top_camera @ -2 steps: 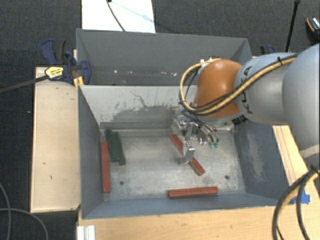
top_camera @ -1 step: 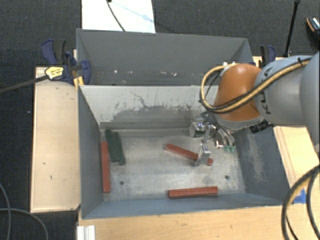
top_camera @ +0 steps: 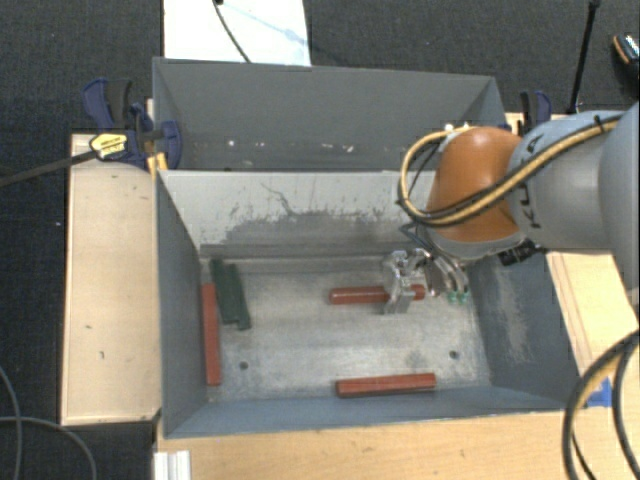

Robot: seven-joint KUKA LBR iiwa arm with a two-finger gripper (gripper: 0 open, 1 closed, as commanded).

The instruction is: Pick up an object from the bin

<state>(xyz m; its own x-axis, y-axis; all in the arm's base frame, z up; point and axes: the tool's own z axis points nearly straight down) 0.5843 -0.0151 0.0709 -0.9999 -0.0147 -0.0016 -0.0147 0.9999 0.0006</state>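
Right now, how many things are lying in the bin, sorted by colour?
Red bars: 3
Dark green bars: 2
Total: 5

Dark speckled carpet (top_camera: 60, 38) covers the floor. A black cable (top_camera: 50, 167) crosses it at left. A second cable (top_camera: 588, 38) slants at upper right.
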